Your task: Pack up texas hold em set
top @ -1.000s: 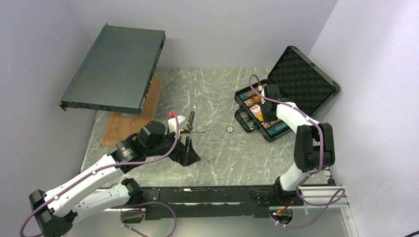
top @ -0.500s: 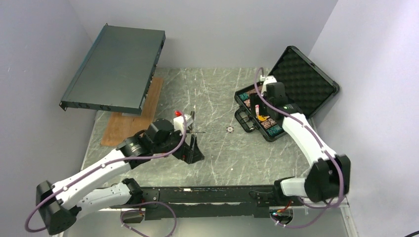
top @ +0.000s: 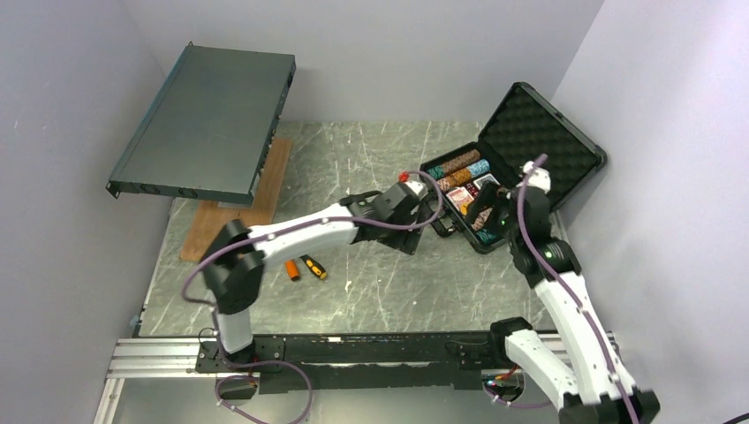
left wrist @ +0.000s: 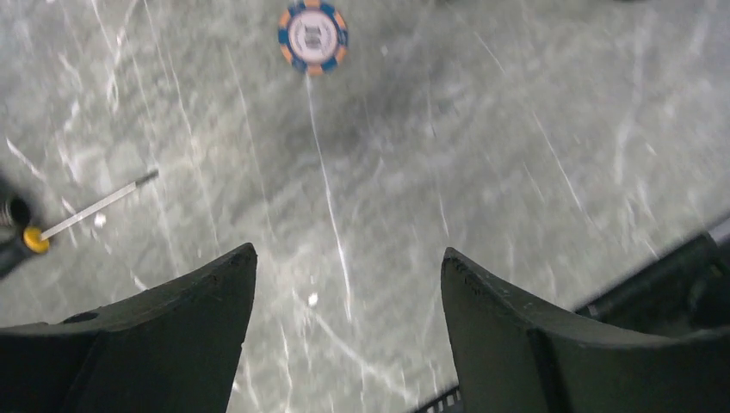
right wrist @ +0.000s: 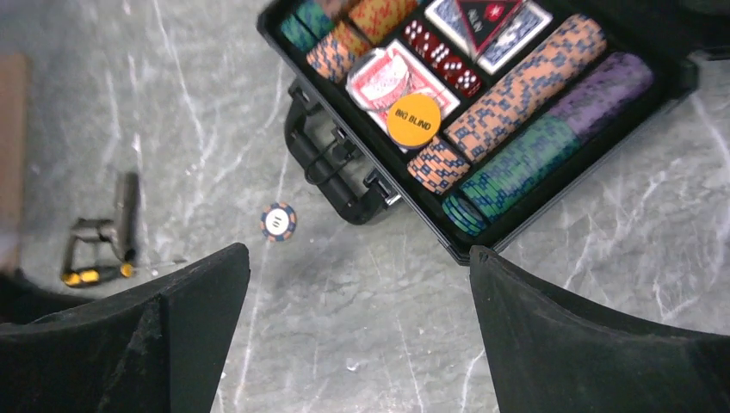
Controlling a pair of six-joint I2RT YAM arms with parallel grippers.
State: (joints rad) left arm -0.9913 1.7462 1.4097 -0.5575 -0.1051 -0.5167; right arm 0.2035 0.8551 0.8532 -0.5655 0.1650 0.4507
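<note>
The black case [top: 439, 223] lies open at the back right, its foam lid [top: 540, 144] leaning back. Inside it lie rows of striped chips [right wrist: 525, 82], red dice [right wrist: 443, 60], a blue deck [right wrist: 510, 41] and a red deck [right wrist: 383, 82] with an orange "BIG BLIND" button [right wrist: 413, 120] on it. One loose chip [right wrist: 278, 221] [left wrist: 313, 37] lies on the table left of the case handle [right wrist: 323, 159]. My left gripper [top: 415, 240] [left wrist: 349, 251] hangs open just short of that chip. My right gripper [top: 487, 215] [right wrist: 359, 251] stands open above the case, empty.
A dark-grey rack unit [top: 208, 124] leans at the back left over a wooden board [top: 234, 221]. Orange-handled screwdrivers [top: 300, 267] lie left of centre; one thin shaft [left wrist: 99, 202] shows near my left fingers. Walls close in on both sides.
My left arm has swung from the near left across to the middle, by the loose chip. My right gripper has opened and drawn up and back from inside the case.
</note>
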